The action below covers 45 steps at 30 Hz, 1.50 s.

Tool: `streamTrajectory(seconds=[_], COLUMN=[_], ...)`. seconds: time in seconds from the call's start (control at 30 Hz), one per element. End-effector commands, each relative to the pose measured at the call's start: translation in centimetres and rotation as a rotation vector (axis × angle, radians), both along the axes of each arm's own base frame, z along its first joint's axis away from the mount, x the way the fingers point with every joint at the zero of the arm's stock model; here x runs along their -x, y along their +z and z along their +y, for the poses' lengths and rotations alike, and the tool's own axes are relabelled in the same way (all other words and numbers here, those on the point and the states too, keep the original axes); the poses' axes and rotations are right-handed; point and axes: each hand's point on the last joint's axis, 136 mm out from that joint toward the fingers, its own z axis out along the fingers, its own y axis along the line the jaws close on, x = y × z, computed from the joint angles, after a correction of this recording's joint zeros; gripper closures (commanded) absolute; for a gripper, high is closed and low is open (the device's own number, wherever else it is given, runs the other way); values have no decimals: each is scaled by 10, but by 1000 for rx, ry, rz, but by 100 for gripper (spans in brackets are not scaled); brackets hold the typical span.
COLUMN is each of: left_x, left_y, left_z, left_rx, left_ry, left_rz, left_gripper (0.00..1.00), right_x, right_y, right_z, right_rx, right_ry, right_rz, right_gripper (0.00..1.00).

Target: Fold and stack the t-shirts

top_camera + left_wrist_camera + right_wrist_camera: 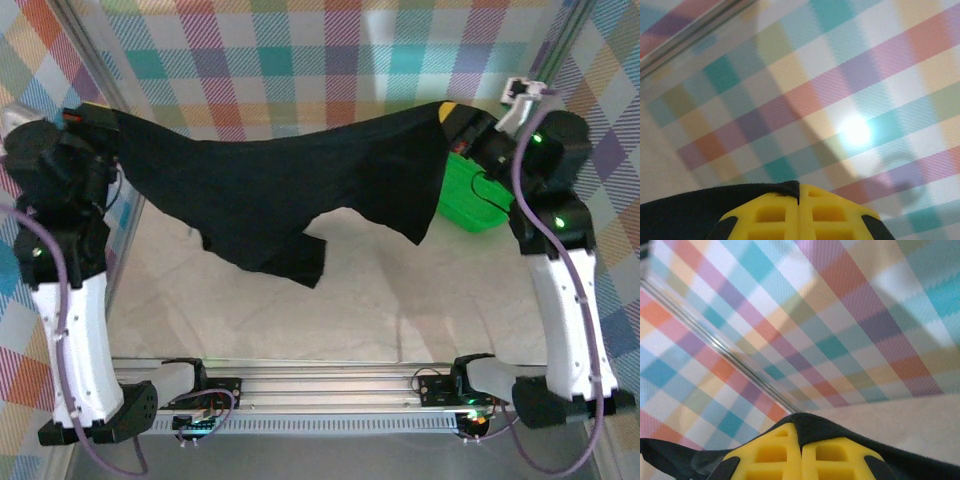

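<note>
Pale table [350,300], green basket [468,203] at right

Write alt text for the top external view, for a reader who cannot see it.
A black t-shirt hangs stretched in the air between the left gripper and the right gripper, each shut on one end, its lower edge sagging above the pale table. A green basket sits partly hidden behind its right end.

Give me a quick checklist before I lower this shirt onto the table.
1. Left gripper shut on the black t-shirt: ok.
2. Right gripper shut on the cloth: ok.
3. Shirt hanging taut and flat: not ok, it sags and a bunched part hangs low in the middle.
4. Lowest fold off the table: cannot tell.
5. Shirt apart from the green basket: cannot tell, they overlap in the top view.
</note>
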Motion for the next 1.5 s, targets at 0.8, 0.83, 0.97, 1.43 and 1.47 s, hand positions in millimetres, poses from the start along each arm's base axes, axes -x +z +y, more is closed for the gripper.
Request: streamTrajectory(seconds=[0.8,0.83,0.97,1.43,1.47], left_x=[-224,-217,-169,-29,-20], left_y=[-57,-39,47,-219,-250], left_z=[24,26,27,-35,-43], left_rx=[149,148,124,495,530], left_ry=[-311,-310,-299,-213,-233], left_rz=[128,81,-167,519,567], left_gripper=[100,100,100,99,95], right_x=[-218,-217,-209,-143,-132], right_y=[-47,-30,18,-149,-181], right_z=[97,93,67,32,31], right_rx=[-160,-172,-259,-248,-251], right_ry=[440,436,400,200,172], right_rz=[198,161,63,511,583], right_gripper=[100,100,100,100,100])
